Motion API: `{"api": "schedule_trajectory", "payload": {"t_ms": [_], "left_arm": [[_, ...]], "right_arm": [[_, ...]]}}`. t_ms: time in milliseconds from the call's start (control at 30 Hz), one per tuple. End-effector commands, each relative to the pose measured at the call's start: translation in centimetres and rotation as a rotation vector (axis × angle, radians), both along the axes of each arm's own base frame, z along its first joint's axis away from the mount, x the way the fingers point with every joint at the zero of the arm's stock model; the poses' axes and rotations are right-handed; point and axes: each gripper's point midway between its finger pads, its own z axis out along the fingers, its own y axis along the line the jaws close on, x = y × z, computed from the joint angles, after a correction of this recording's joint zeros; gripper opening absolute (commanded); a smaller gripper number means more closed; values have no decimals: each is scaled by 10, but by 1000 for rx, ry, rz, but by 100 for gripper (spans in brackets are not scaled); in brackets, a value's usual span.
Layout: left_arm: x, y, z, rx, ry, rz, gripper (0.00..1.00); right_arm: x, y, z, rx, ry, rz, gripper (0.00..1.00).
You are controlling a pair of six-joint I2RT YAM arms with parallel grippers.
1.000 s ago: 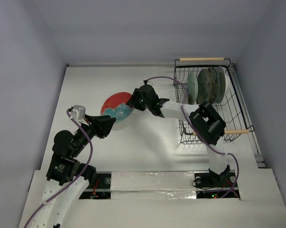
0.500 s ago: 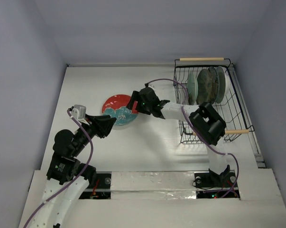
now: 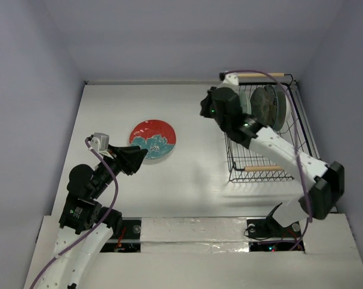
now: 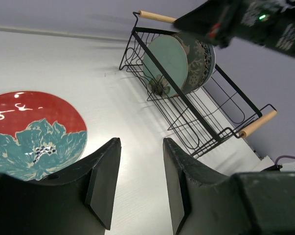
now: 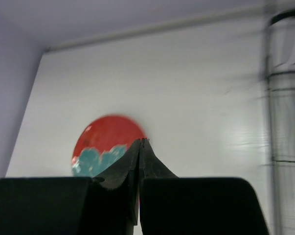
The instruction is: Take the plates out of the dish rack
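Observation:
The red plate (image 3: 153, 139) with a blue-white pattern lies flat on the white table, left of centre; it also shows as the plate (image 4: 34, 132) in the left wrist view and the plate (image 5: 105, 142) in the right wrist view. The black wire dish rack (image 3: 264, 168) stands at the right. A pale green plate (image 4: 167, 63) and a grey-brown plate (image 4: 198, 58) stand upright in it. My left gripper (image 3: 142, 155) hovers open and empty just near of the red plate. My right gripper (image 3: 205, 110) is shut on nothing, raised beside the rack's far left corner.
The rack's two wooden handles (image 3: 256, 74) lie across its far and near ends. Grey walls close in the table on the left, back and right. The right arm's forearm (image 3: 271, 144) crosses above the rack's near half.
The right gripper let go of the red plate, which now lies flat on the table. It then swung up and right to the rack and closed. The left arm stayed put.

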Motion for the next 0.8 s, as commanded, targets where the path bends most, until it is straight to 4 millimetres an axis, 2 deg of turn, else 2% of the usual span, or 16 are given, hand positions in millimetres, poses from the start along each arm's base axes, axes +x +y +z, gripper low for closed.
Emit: {"api": "schedule_trajectory", "payload": {"t_ms": [0, 33, 67, 100, 200, 267, 333, 400, 433, 467, 533, 633, 700, 767], "left_arm": [[0, 0, 10, -18, -41, -3, 37], [0, 0, 12, -20, -47, -4, 37], [0, 0, 12, -20, -45, -4, 37], [-1, -1, 12, -20, -47, -9, 37], [-1, -1, 11, -21, -46, -9, 37], [0, -1, 11, -19, -44, -10, 37], [1, -3, 9, -18, -36, -15, 37], [2, -3, 8, -16, -33, -18, 37], [1, -3, 9, -16, -35, -18, 37], [2, -4, 7, -16, -32, -18, 37], [2, -4, 8, -17, -31, -18, 37], [2, -4, 8, -15, -30, -18, 37], [3, -4, 7, -16, -28, -18, 37], [3, -4, 7, -14, -27, -19, 37]], "right_arm": [[9, -108, 21, -246, -36, -279, 0], [8, -131, 16, -302, -11, -341, 0], [10, -148, 13, -339, 6, -372, 5], [15, -172, 10, -360, 30, -425, 12], [23, -207, -12, -469, 111, -475, 57], [29, -219, -20, -526, 142, -494, 62], [36, -217, -27, -545, 165, -457, 67], [45, -216, -40, -568, 193, -441, 67], [49, -216, -40, -572, 188, -444, 65], [55, -219, -49, -593, 206, -451, 63], [61, -224, -51, -615, 221, -480, 56], [68, -228, -66, -672, 259, -505, 51], [73, -228, -65, -683, 260, -512, 50], [76, -228, -66, -695, 259, -516, 44]]}}
